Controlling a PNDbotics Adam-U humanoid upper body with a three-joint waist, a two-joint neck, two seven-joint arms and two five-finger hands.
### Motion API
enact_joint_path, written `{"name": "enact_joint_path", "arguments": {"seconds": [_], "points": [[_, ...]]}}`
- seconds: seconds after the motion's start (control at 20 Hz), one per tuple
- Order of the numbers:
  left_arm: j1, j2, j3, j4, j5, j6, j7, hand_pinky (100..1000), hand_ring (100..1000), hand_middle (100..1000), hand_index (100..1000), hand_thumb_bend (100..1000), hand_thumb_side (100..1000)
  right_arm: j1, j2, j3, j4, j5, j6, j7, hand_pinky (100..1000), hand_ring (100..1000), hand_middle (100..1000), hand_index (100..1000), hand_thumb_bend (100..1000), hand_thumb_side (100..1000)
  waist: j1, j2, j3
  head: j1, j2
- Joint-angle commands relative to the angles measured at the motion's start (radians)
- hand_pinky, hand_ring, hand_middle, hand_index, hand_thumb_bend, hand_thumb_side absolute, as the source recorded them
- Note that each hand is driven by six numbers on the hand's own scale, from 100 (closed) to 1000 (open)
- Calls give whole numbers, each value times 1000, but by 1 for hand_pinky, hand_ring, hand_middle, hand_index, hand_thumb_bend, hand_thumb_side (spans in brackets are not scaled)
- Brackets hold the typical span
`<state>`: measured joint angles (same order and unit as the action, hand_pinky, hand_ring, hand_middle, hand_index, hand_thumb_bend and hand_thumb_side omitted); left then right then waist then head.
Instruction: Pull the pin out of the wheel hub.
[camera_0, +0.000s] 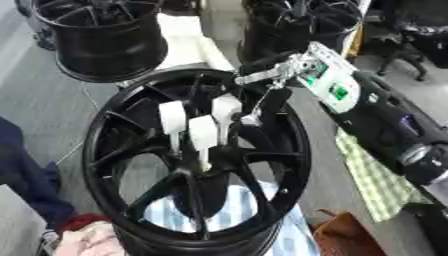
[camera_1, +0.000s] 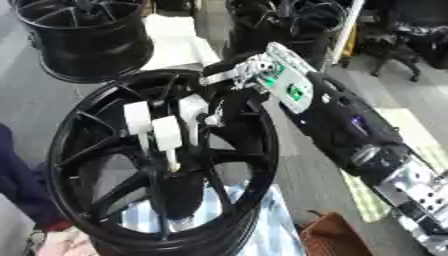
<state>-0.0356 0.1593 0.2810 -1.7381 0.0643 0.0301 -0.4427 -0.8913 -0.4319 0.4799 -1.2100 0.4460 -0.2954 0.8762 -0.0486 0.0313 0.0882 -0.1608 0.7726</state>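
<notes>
You are reaching your right hand (camera_0: 262, 102) in from two o'clock over the wheel hub (camera_0: 197, 160); its fingers are open beside the rightmost of three white pins (camera_0: 226, 112) standing near the hub's centre, ready for pulling out.

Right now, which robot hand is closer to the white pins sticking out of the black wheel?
Right. The right robot hand reaches down into the wheel hub, beside the white pins, its fingers by the rightmost one. The left robot hand shows in neither view.
</notes>
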Motion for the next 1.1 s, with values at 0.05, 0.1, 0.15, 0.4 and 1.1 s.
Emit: {"name": "enact_joint_path", "arguments": {"seconds": [0.05, 0.1, 0.15, 0.4, 1.1], "points": [[-12, 12, -1, -13, -2, -2, -2, 745, 1000, 749, 933, 100, 918, -23, -8, -19, 0, 11, -32, 31, 873, 828, 691, 892, 100, 350, 6, -9, 0, -4, -3], [-12, 12, -1, -12, -2, -2, -2, 745, 1000, 749, 933, 100, 918, -24, -7, -23, -2, 10, -30, 31, 871, 825, 685, 887, 100, 350, 5, -9, 0, -4, -3], [-12, 12, -1, -12, -2, -2, -3, 745, 1000, 749, 933, 100, 919, -24, -6, -28, -5, 7, -28, 30, 853, 792, 599, 818, 100, 347, 5, -9, 0, -4, -3], [-11, 11, -1, -12, -3, -1, -4, 745, 1000, 749, 933, 100, 919, -28, -11, -44, -22, -23, -17, -29, 815, 730, 466, 696, 100, 342, 5, -9, -1, -4, -3], [-1, 24, 7, -12, -7, 3, 0, 746, 1000, 750, 933, 100, 920, -74, -262, -149, -235, -319, 94, -131, 802, 692, 428, 685, 100, 289, -11, -20, -36, 17, -3]]}}
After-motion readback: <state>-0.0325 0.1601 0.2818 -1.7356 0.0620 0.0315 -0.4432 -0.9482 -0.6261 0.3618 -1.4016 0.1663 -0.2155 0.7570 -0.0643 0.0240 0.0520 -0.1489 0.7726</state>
